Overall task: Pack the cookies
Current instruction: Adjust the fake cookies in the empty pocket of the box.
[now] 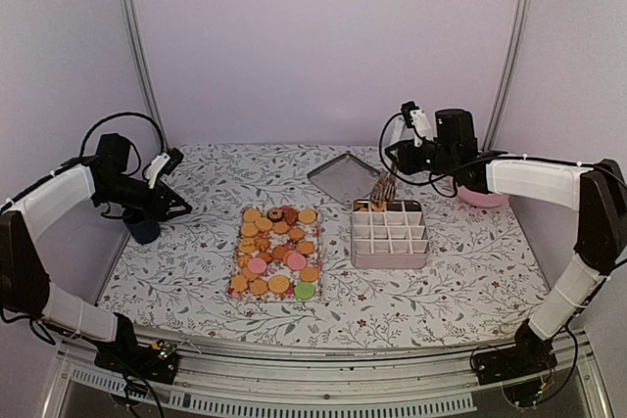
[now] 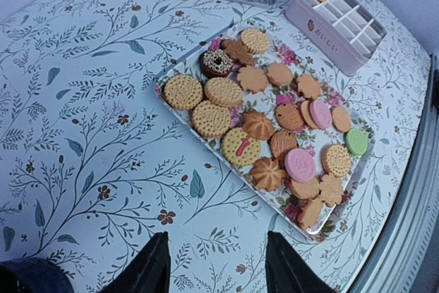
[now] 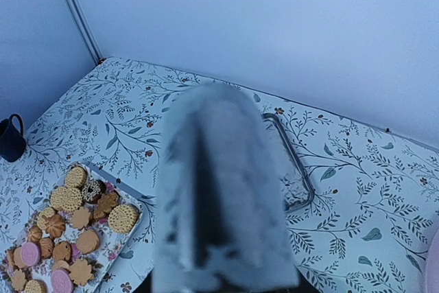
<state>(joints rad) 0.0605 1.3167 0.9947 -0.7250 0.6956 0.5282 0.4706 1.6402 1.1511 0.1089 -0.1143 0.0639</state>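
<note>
Packing has barely begun — most cookies [image 1: 275, 250] lie on the tray [image 2: 159, 88] at mid-desk, and only the two left cells in the far row of the divider box [image 1: 389, 238], just right of the tray, seem to hold any. The right gripper [image 1: 394, 171] hangs over that corner with its jaws clamped on a metal tool [image 1: 384, 186]. The left gripper [image 2: 216, 239], jaws spread and empty, has bare desk [image 1: 176, 271] between it and the tray — a mug [image 1: 144, 230] sits close beside it.
</note>
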